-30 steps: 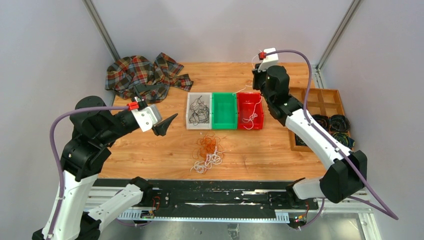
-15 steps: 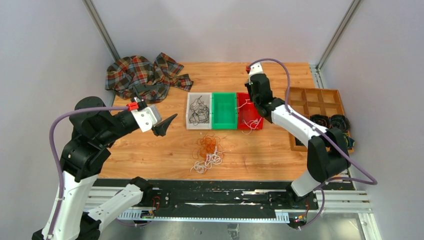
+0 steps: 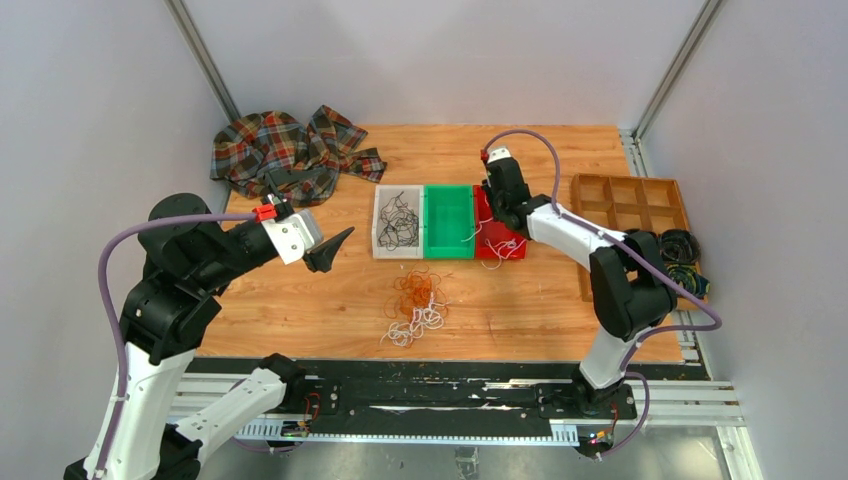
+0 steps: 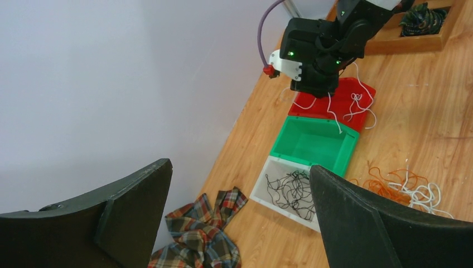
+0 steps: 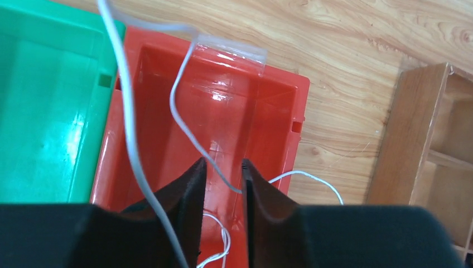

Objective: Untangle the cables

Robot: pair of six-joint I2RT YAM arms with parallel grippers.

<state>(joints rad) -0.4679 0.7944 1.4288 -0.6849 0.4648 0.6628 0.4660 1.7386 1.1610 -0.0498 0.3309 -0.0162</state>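
**Loose heap lay closer to my left arm**

My left end effector (image 3: pixel 335 248) hovered above the worktop (image 3: pixel 560 310) with its jaws spread wide and nothing between them. Just to its right stood the clear bin (image 3: pixel 378 240), holding a scribble of black cables (image 3: pixel 398 222).

The unsorted heap (image 3: pixel 415 305) sat on the bare boards in front of the bins, to the right of that end effector and nearer the arm bases. It ran roughly far to near. Orange cables (image 3: pixel 412 290) were bunched at the far end and white cables (image 3: pixel 415 325) looped at the near end, and the two colours overlapped in the middle. I judged my left arm the closer one for the next pick.

Further right, past the green bin (image 3: pixel 448 222), my right end effector (image 5: pixel 223 167) hung low over the red bin (image 5: pixel 240 128). Its jaws were a narrow slit apart and clamped nothing that I could see. One thin white strand (image 5: pixel 131 145) trailed across its left finger, and more white loops lay inside the bin.
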